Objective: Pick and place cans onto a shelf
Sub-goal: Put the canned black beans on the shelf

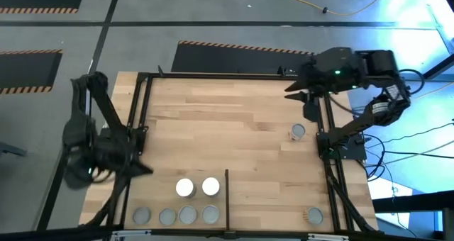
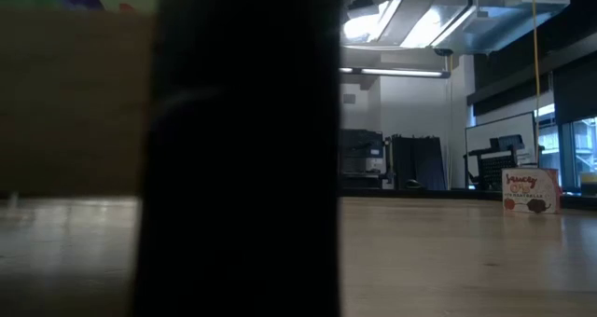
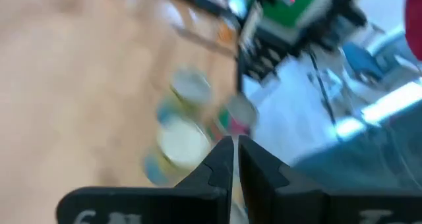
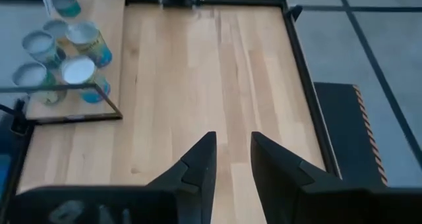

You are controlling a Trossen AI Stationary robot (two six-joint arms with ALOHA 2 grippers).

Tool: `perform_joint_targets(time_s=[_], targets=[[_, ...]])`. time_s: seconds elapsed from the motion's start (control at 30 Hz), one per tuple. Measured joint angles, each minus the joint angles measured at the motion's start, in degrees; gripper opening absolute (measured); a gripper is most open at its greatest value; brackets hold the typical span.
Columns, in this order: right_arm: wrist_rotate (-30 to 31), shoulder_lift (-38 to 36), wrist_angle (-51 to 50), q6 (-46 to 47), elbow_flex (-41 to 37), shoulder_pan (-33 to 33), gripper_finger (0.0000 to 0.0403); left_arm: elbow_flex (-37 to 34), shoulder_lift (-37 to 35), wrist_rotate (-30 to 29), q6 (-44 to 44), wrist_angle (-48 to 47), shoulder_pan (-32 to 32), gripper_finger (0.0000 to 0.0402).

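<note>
Several cans stand upright near the shelf's [image 1: 234, 127] near edge, left of the thin divider bar [image 1: 227, 190]: two white-topped [image 1: 184, 188] [image 1: 211, 186] and a row of grey-topped ones [image 1: 177, 215]. One grey-topped can [image 1: 298, 132] stands alone at the right, and a grey-topped one [image 1: 314, 215] at the near right corner. My left gripper [image 1: 144, 169] [image 3: 235, 159] hangs over the shelf's left frame, shut on nothing, the cans blurred beyond it. My right gripper [image 1: 305, 93] [image 4: 232, 159] hovers open over the far right corner.
A black metal frame [image 1: 138, 113] runs round the board. In the low view a broad dark upright shape [image 2: 238, 149] blocks the middle, and a small printed box [image 2: 531, 190] stands far off on the right. The board's middle and far left lie bare.
</note>
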Motion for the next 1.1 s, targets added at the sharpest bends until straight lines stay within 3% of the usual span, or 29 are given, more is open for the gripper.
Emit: perform_joint_targets(time_s=[0.33, 0.57, 0.73, 0.97, 1.1], targets=[[0.0, -7.6, 0.0, 0.8, -4.3, 0.0, 0.0096, 0.0, -12.3, -7.2, 19.1, -4.1, 14.7, 0.0015], [0.0, -17.2, -0.2, 4.3, -19.9, 0.0, 0.0096, 0.0, -15.6, -8.2, 28.7, -4.1, 22.2, 0.0015], [-0.1, -23.6, -0.2, 10.9, -30.6, 0.0, 0.0096, 0.0, -15.6, -8.1, 30.3, -4.1, 26.3, 0.0015], [-8.9, -29.9, -0.2, 26.5, -43.6, 0.0, 0.0096, 0.0, -15.6, -4.2, 33.1, -4.1, 29.2, 0.0015], [-20.4, -31.8, 0.0, 31.4, -51.1, 0.8, 0.0096, 0.0, -15.5, -3.5, 34.8, -4.1, 30.1, 0.0015]])
